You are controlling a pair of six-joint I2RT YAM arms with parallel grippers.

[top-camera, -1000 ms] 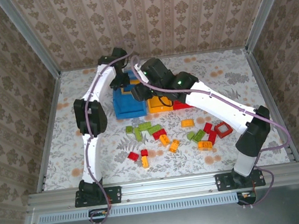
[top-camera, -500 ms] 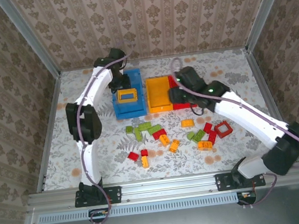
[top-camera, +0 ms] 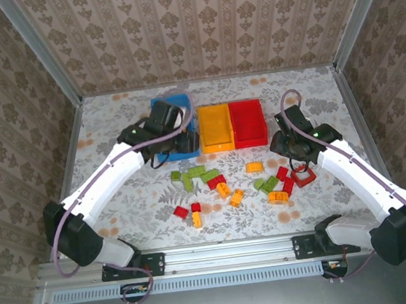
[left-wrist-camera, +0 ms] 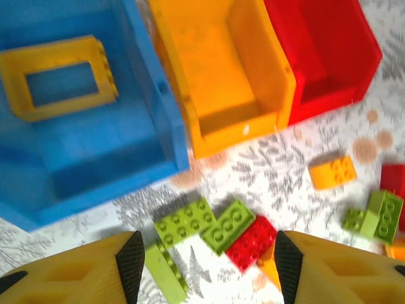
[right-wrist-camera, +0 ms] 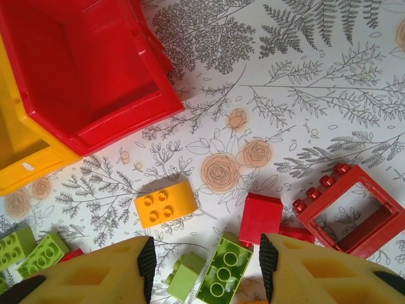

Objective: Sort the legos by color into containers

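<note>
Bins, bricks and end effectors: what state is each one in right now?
blue bin: upright, holds the yellow frame.
yellow frame: lying flat in the blue bin.
yellow-orange bin: upright, empty.
red bin: upright, empty.
loose bricks: scattered on the table, unsorted.
left end effector: open, holding nothing.
right end effector: open above the table.

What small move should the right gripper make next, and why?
Probably lower it to the left and towards the front of the table. The right gripper is open and empty, and a long green brick appears to lie between its jaws, with a red brick just beside it. Closing there should catch the green one.
</note>
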